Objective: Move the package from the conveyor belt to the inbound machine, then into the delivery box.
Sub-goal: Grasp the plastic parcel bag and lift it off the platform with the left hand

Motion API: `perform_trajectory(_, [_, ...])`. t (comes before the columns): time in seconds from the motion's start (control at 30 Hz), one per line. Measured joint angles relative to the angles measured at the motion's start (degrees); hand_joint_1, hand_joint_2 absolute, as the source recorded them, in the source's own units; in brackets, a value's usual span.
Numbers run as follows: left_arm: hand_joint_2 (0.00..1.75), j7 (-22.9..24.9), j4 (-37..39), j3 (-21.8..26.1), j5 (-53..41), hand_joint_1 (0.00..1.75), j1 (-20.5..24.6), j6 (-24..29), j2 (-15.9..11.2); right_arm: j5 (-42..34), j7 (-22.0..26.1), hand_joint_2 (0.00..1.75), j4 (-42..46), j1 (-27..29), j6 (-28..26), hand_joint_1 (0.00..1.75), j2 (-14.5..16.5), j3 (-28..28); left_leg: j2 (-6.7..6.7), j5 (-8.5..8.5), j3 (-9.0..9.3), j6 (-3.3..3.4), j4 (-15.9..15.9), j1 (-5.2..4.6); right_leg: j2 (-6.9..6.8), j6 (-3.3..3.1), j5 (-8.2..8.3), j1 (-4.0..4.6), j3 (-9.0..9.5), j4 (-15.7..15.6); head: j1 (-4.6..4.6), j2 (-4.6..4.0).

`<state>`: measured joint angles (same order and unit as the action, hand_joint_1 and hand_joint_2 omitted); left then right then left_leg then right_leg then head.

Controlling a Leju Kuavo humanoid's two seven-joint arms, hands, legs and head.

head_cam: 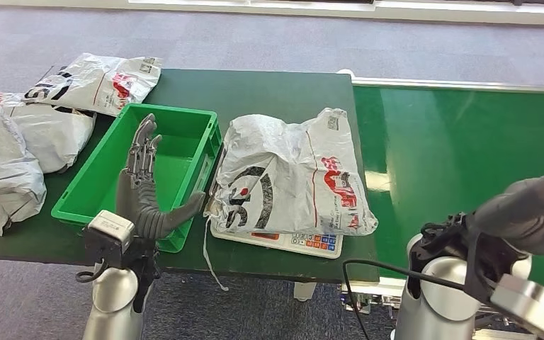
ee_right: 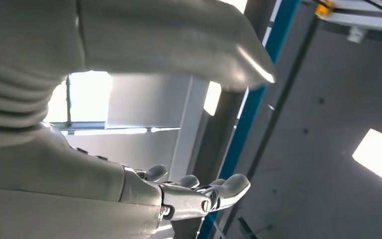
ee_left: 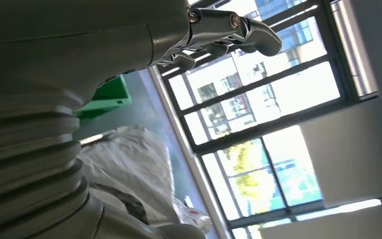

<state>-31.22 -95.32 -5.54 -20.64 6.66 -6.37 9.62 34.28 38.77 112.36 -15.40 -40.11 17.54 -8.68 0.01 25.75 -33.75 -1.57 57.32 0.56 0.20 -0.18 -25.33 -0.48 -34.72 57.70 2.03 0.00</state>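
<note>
Spare parcels [head_cam: 49, 113] crowd the desk's [head_cam: 269, 88] left edge. The left robot hand [head_cam: 145, 188] hovers over the green bin [head_cam: 177, 127], fingers spread, empty. The package [head_cam: 294, 173] rests on the scale [head_cam: 290, 242] at the front edge, long axis left-to-right. Next: lift it binward. The right robot hand [ee_right: 199, 191] is held open, empty.

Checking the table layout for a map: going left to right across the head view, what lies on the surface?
Pile of grey packages → green box → package lying on the scale → green conveyor belt.
</note>
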Motion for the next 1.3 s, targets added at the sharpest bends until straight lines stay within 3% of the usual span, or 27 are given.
perform_trajectory(0.2, [1.75, 4.6, 6.6, 0.6, -12.4, 0.00, 3.1, -0.6, -2.4, -1.1, 1.0, 1.75, 1.0, 2.1, 0.1, 0.00, -0.6, -0.2, 0.03, 0.00, 0.02, 0.00, 0.0, -0.02, 0.04, 0.00, 0.00, -0.02, -0.01, 0.0, -0.01, 0.00])
perform_trajectory(0.37, [1.75, 6.7, 18.0, -3.8, -22.5, 0.00, 8.1, 3.4, -3.2, -0.4, 0.8, 1.75, -1.0, 2.1, 0.2, 0.00, -0.6, -1.7, 0.00, -0.02, 0.03, 0.02, 0.0, -0.05, 0.02, 0.02, 0.03, -0.05, 0.04, 0.0, -0.01, 0.00])
perform_trajectory(0.57, [1.75, 7.1, 21.2, -5.7, -24.6, 0.00, 9.7, 4.3, -3.3, -0.3, 0.5, 1.75, -1.7, 2.0, 0.2, 0.00, -0.6, -2.0, 0.00, -0.03, 0.04, 0.03, 0.0, -0.06, 0.02, 0.04, 0.05, -0.07, 0.04, 0.0, -0.02, 0.00])
perform_trajectory(0.67, [1.75, 8.0, 29.1, -10.0, -28.7, 0.00, 13.0, 6.2, -3.0, 0.3, -0.4, 1.75, -2.8, 1.8, 0.3, 0.00, -0.6, -2.7, 0.02, -0.05, 0.04, 0.05, 0.0, -0.08, 0.04, 0.05, 0.06, -0.09, 0.05, 0.0, -0.02, 0.00])
perform_trajectory(0.8, [1.75, 10.9, 45.0, -17.8, -36.8, 0.00, 18.3, 14.4, -1.4, 1.8, -1.9, 1.75, -4.1, 1.7, 0.3, 0.00, -0.6, -3.3, 0.02, -0.03, 0.02, 0.05, 0.0, -0.09, 0.05, 0.06, 0.06, -0.09, 0.03, 0.0, -0.01, 0.00])
perform_trajectory(1.03, [1.75, 11.8, 51.5, -20.2, -38.8, 0.00, 20.3, 16.5, -0.5, 2.3, -2.3, 1.75, -4.5, 1.7, 0.3, 0.00, -0.6, -3.3, 0.02, -0.03, 0.02, 0.06, 0.0, -0.08, 0.05, 0.06, 0.05, -0.08, 0.04, 0.0, -0.01, 0.00])
perform_trajectory(1.1, [1.75, 11.8, 52.4, -20.5, -38.9, 0.00, 20.6, 16.5, -0.4, 2.5, -2.4, 0.87, -4.7, 1.7, 0.3, 0.00, -0.6, -3.3, 0.02, -0.03, 0.02, 0.06, 0.0, -0.08, 0.05, 0.06, 0.05, -0.09, 0.04, 0.0, -0.01, 0.00])
perform_trajectory(1.17, [1.75, 11.8, 53.1, -20.6, -38.9, 0.00, 20.8, 16.5, -0.3, 3.4, -2.9, 0.87, -4.8, 1.7, 0.3, 0.00, -0.6, -3.3, 0.02, -0.04, 0.02, 0.06, 0.0, -0.08, 0.05, 0.06, 0.05, -0.09, 0.05, 0.0, -0.02, 0.00])
perform_trajectory(1.23, [1.75, 11.8, 53.8, -20.6, -39.1, 0.00, 21.0, 16.7, -0.1, 5.1, -3.9, 1.75, -5.1, 1.7, 0.3, 0.00, -0.6, -3.2, 0.01, -0.04, 0.02, 0.06, 0.0, -0.09, 0.05, 0.06, 0.05, -0.09, 0.05, 0.0, -0.02, 0.00])
perform_trajectory(1.3, [1.75, 11.8, 54.3, -20.6, -39.3, 0.00, 21.1, 16.9, 0.1, 6.5, -4.4, 1.75, -5.2, 1.7, 0.3, 0.00, -0.6, -3.2, 0.01, -0.04, 0.02, 0.06, 0.0, -0.09, 0.05, 0.07, 0.05, -0.09, 0.06, 0.0, -0.02, 0.00])
